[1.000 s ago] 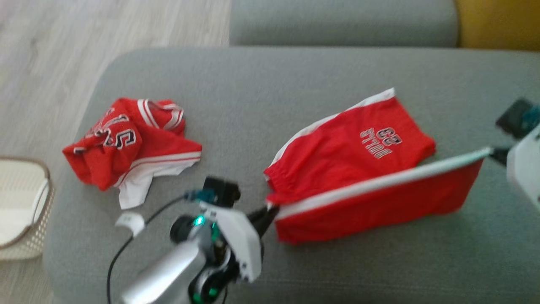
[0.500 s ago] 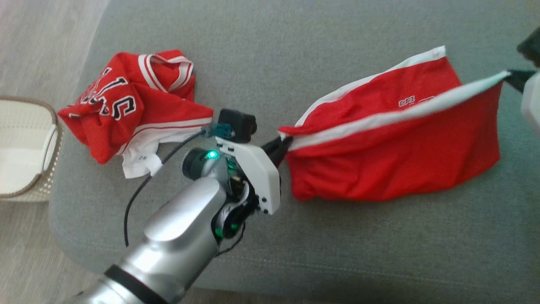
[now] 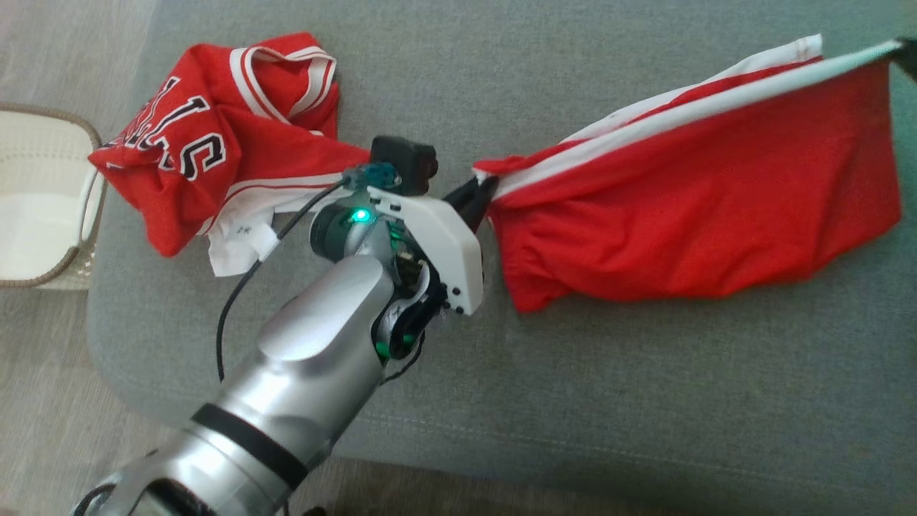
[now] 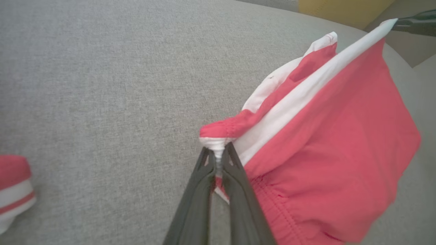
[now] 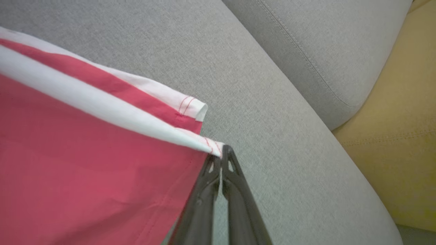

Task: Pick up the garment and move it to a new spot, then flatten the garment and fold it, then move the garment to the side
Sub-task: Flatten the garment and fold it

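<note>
The garment (image 3: 688,215) is a pair of red shorts with white side stripes, stretched between both grippers above the grey cushion (image 3: 573,401). My left gripper (image 3: 481,192) is shut on its waistband corner (image 4: 218,144). At the head view's top right edge, my right gripper (image 3: 904,50) is shut on the hem corner (image 5: 214,148). The held edge is taut and raised; the red cloth hangs below it, and the far layer (image 4: 316,51) trails behind. In the right wrist view my right gripper (image 5: 221,160) pinches the white stripe's end.
A crumpled red jersey (image 3: 215,136) with white trim lies on the cushion to the left, close behind my left wrist. A pale woven basket (image 3: 43,208) stands on the floor at far left. A yellow cushion (image 5: 402,119) lies beyond the sofa's back cushion (image 5: 323,44).
Both grippers have lowered the shorts' held edge and carried it over the rest of the garment, hiding the printed lettering. The head camera has tilted, shifting the whole picture.
</note>
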You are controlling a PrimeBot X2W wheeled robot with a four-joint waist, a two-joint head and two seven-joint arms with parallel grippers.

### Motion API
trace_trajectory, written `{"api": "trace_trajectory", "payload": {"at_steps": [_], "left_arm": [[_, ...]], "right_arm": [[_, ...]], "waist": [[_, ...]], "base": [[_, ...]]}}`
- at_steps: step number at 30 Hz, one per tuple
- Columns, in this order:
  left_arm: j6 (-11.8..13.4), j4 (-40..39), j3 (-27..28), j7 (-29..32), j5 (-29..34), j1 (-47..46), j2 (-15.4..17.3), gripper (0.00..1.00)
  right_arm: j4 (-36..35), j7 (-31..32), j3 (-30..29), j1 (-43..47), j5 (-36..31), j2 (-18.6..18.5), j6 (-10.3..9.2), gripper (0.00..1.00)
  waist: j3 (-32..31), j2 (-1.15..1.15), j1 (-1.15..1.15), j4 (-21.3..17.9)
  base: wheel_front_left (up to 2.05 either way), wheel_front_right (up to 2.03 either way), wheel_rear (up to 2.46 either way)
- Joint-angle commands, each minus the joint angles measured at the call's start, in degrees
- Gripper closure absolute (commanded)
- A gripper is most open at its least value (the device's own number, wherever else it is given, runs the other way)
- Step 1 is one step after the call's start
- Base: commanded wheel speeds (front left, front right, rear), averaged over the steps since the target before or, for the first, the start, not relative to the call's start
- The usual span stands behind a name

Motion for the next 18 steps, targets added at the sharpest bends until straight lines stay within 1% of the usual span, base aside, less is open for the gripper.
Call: {"api": "trace_trajectory", "payload": {"at_steps": [1,7,8,9,10,11,14,18], "left_arm": [[-0.33,-0.67,1.46,-0.98,-0.24,-3.1,0.54,1.0],[-0.03,1.45,0.14,-2.6,-1.04,-5.23,0.31,1.0],[0.2,1.57,-0.33,-2.82,-1.25,-5.48,0.3,0.67],[0.44,1.63,-0.83,-3.05,-1.49,-5.7,0.3,0.0],[0.71,1.64,-1.33,-3.29,-1.84,-5.92,0.29,0.0],[0.95,1.64,-1.87,-3.63,-2.08,-6.19,0.29,0.0],[2.53,2.04,-3.07,-6.02,-2.13,-6.9,0.28,0.0],[4.24,3.2,-3.28,-9.36,-3.71,-6.22,0.28,0.0]], "right_arm": [[0.27,-1.06,-0.19,-0.69,-0.04,-0.3,-0.03,1.0],[1.86,-2.35,0.15,-1.75,-1.03,0.61,-0.03,1.0],[2.26,-2.25,0.18,-1.79,-0.98,0.77,-0.03,1.0],[2.83,-2.15,0.19,-1.85,-0.89,0.93,-0.03,1.0],[3.38,-2.93,0.2,-2.24,-1.66,1.06,-0.03,0.46],[4.5,-3.56,0.21,-2.51,-2.39,1.25,-0.03,0.0],[8.09,-5.5,0.23,-3.04,-4.9,2.73,-0.03,0.0],[12.92,-11.33,-0.51,-2.85,-4.88,5.26,-0.03,0.0]], "waist": [[0.8,0.0,0.0,0.32],[2.52,0.0,0.0,0.53],[2.77,0.0,0.0,0.53],[2.96,0.0,0.0,0.53],[3.14,0.0,0.0,0.53],[3.26,0.0,0.0,0.52],[3.28,0.0,0.0,0.38],[1.88,0.0,0.0,-0.22]], "base": [[0.0,0.0,0.0],[0.0,0.0,0.0],[0.0,0.0,0.0],[0.0,0.0,0.0],[0.0,0.0,0.0],[0.0,0.0,0.0],[0.0,0.0,0.0],[0.0,0.0,0.0]]}}
